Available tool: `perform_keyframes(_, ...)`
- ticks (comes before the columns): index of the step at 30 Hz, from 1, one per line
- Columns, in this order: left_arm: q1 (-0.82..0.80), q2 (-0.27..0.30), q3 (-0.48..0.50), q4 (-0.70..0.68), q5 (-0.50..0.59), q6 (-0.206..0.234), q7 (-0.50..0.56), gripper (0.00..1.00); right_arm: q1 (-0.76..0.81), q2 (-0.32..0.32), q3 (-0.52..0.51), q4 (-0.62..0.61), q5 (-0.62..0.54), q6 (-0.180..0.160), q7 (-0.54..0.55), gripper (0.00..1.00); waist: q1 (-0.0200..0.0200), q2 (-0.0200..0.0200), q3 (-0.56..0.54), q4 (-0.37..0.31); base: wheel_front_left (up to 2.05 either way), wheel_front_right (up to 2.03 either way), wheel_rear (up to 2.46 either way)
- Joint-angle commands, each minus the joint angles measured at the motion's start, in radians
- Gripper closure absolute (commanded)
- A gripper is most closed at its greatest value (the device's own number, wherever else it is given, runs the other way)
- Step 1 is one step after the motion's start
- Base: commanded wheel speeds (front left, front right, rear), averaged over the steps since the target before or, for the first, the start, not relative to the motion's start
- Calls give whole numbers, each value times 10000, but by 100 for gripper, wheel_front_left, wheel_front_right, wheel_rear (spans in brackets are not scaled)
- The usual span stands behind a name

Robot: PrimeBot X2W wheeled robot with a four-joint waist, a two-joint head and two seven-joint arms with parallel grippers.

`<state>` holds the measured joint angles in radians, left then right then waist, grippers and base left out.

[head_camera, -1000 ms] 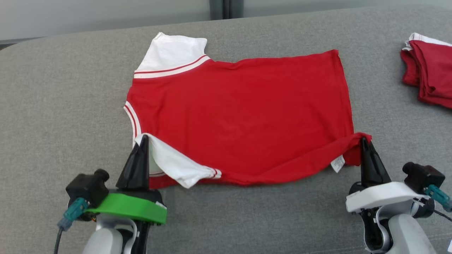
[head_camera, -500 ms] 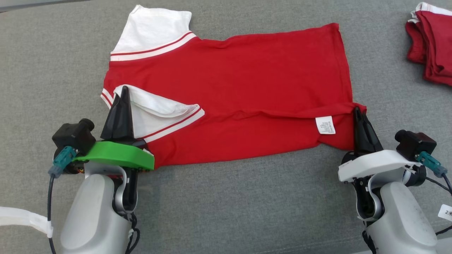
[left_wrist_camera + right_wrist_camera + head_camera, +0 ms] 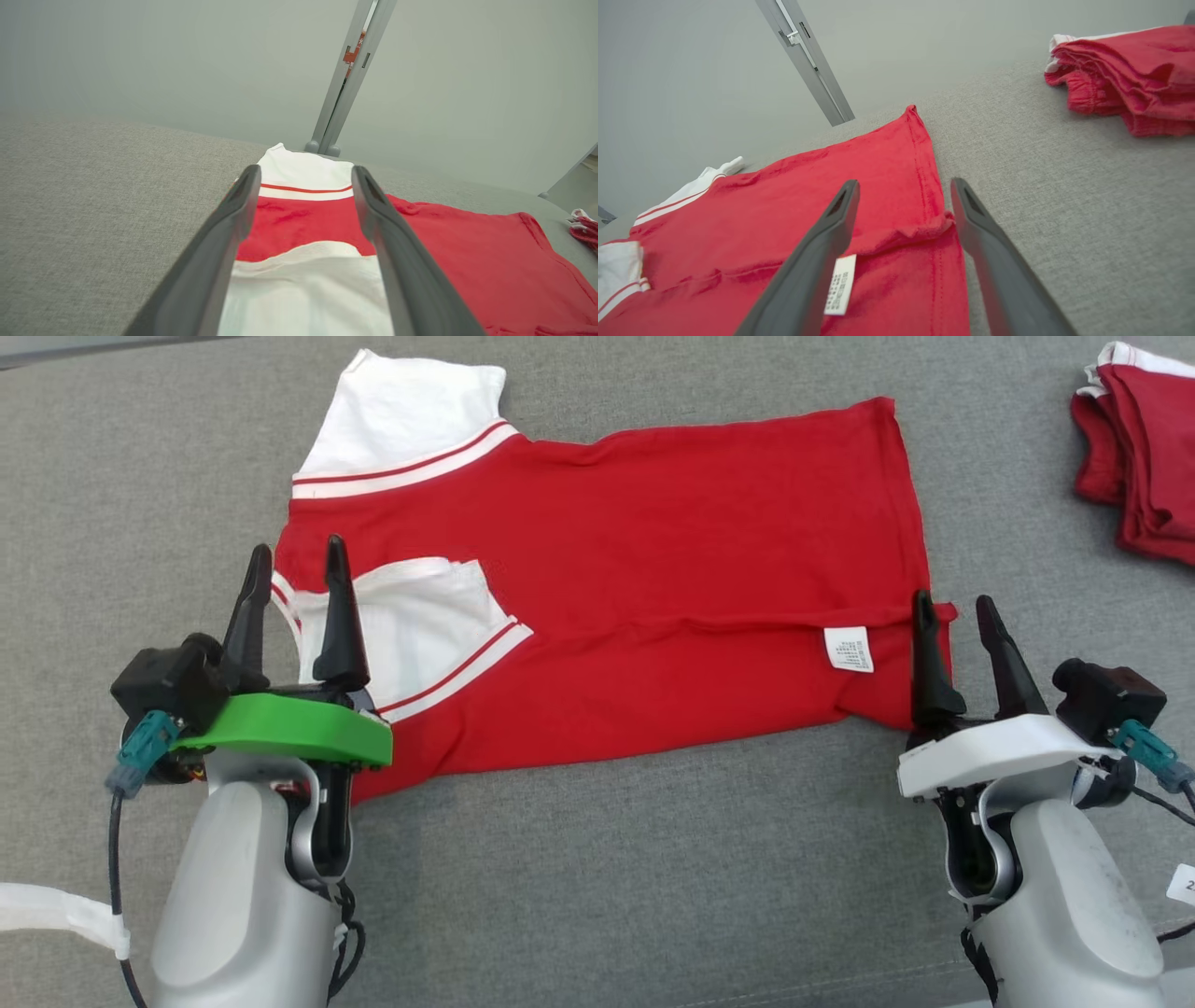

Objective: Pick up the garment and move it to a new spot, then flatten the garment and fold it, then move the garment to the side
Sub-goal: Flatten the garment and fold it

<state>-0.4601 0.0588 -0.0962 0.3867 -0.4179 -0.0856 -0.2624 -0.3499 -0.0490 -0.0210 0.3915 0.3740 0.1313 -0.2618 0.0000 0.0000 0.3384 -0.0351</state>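
Fingers wide apart — garment loose

Grey surface, red garment, folded pile

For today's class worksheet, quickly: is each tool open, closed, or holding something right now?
Left tool: open, holding nothing, above the garment's folded white sleeve.
Right tool: open, holding nothing, at the garment's hem corner.
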Motion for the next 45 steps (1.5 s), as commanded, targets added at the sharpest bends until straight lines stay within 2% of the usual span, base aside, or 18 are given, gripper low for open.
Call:
perform_keyframes(1, 296, -1, 75, -131, 114, -76, -28, 0, 271, -28, -104, -226, -95, -12, -39, 0, 0, 0, -248, 53, 0, 0, 0)
perform_keyframes(11, 2375, 103, 542, -887, -85, -252, 30, 0, 1889, -26, -360, -1352, -1017, -13, -29, 0, 0, 0, -1546, 258, 0, 0, 0)
perform_keyframes(18, 3716, 172, 571, -810, -676, -97, 1338, 0, 2661, -27, -310, -1689, -1319, -13, 573, 0, 0, 0, -1845, 328, 0, 0, 0)
perform_keyframes(24, 3826, 50, 359, -625, -1222, 47, 2254, 0, 2698, -26, -218, -1825, -1283, -13, 839, 0, 0, 0, -1691, 278, 0, 0, 0)
perform_keyframes(30, 3453, 19, 200, -255, -1435, 196, 2411, 0, 2427, -27, -122, -1594, -1265, -13, 996, 0, 0, 0, -1454, 102, 0, 0, 0)
perform_keyframes(31, 3415, 17, 202, -193, -1455, 212, 2389, 5, 2393, -27, -127, -1522, -1264, -13, 1002, 0, 0, 0, -1421, 77, 0, 0, 0)
perform_keyframes(32, 3365, 17, 198, -118, -1473, 217, 2356, 53, 2355, -27, -120, -1446, -1275, -13, 1007, 0, 0, 0, -1389, 58, 0, 0, 0)
perform_keyframes(33, 3321, 16, 199, -81, -1497, 214, 2329, 61, 2322, -26, -106, -1380, -1270, -13, 1013, 0, 0, 0, -1354, 43, 0, 0, 0)
perform_keyframes(35, 3235, 14, 224, -28, -1551, 215, 2223, 91, 2213, -26, -58, -1201, -1212, -13, 1016, 0, 0, 0, -1292, 31, 0, 0, 0)
perform_keyframes(36, 3195, 12, 257, -18, -1575, 208, 2132, 100, 2139, -26, -45, -1105, -1205, -13, 993, 0, 0, 0, -1261, 30, 0, 0, 0)
perform_keyframes(45, 2931, 21, 243, 157, -1622, 144, 1755, 100, 1321, -26, -313, 705, -1056, -13, 1001, 0, 0, 0, -1112, 194, 0, 0, 0)
